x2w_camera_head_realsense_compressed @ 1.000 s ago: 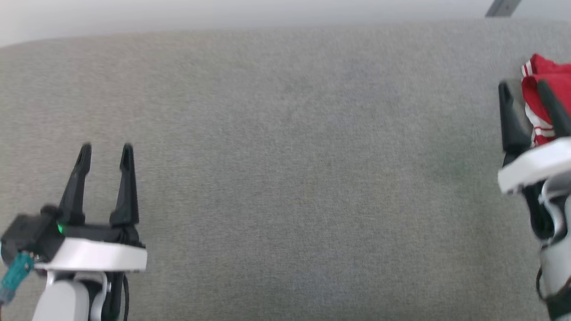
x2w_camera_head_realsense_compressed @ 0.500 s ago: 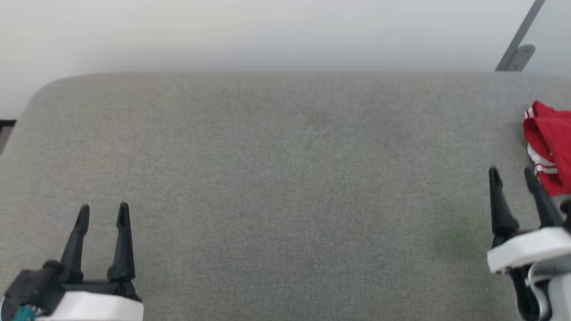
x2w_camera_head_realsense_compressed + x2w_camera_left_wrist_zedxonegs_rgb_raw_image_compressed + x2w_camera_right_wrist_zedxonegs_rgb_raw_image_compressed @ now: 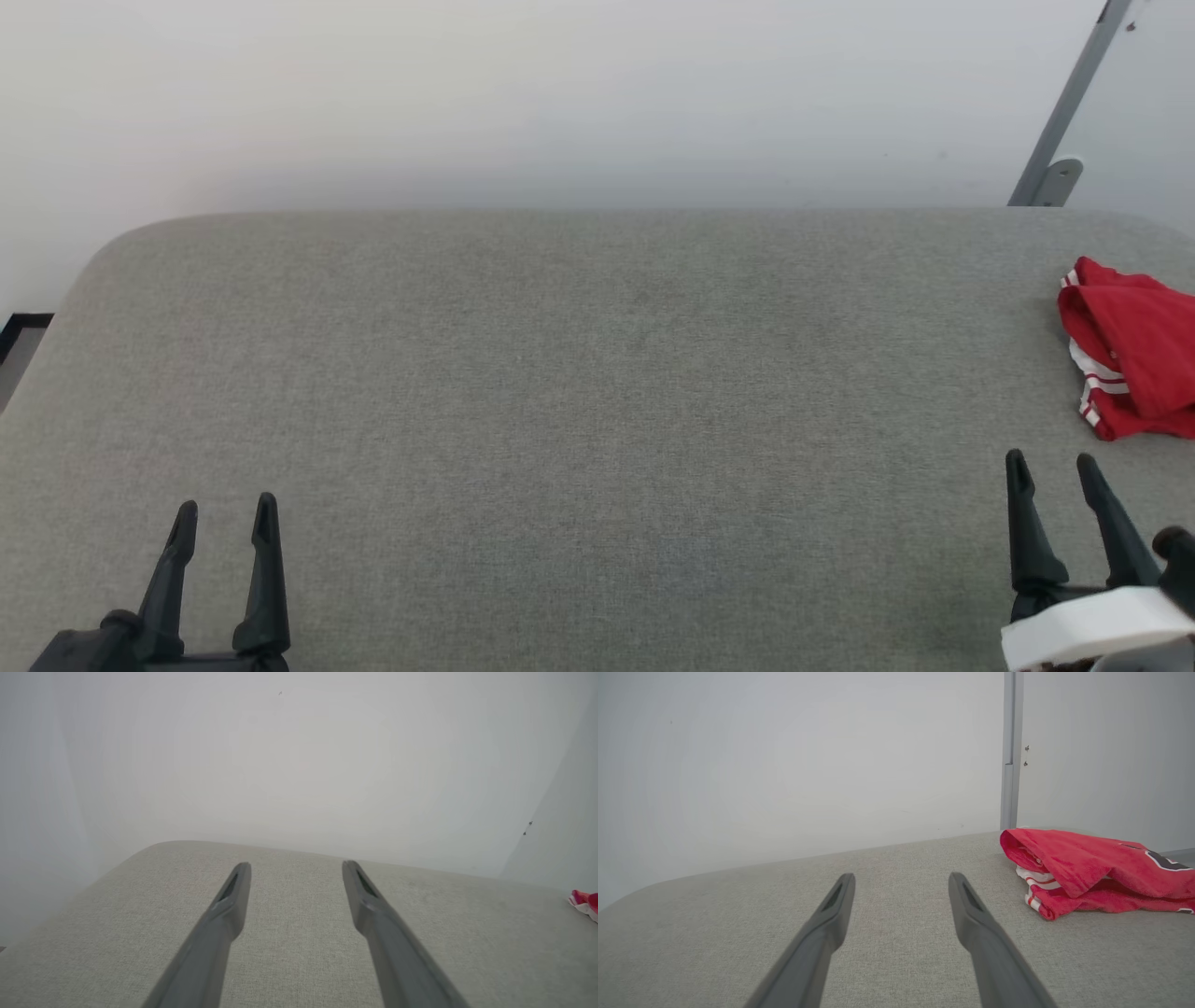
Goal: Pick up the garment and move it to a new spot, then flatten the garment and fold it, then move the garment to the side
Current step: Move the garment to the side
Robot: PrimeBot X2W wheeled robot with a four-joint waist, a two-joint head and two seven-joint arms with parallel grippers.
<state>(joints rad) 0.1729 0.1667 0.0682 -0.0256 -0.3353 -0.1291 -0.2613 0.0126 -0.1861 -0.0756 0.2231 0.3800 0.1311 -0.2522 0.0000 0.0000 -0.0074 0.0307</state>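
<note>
Garment (image 3: 1131,359) (image 3: 1087,868) (image 3: 585,900) lies in a folded red bundle at the far right of the grey padded surface (image 3: 597,392), with white striped trim showing along its near-left edge and a bit of black lettering on top in our right wrist view. Our right gripper (image 3: 1050,459) (image 3: 901,879) sits at the lower right, just short of it and slightly to its left, not touching; its two dark fingers stand spread apart with nothing between them. Our left gripper (image 3: 227,509) (image 3: 295,870) is at the lower left, well apart from the bundle, fingers likewise parted and empty above bare fabric. We see a pale wall (image 3: 560,93) behind the surface and a grey metal post (image 3: 1064,112) (image 3: 1011,751) rising at the right.
</note>
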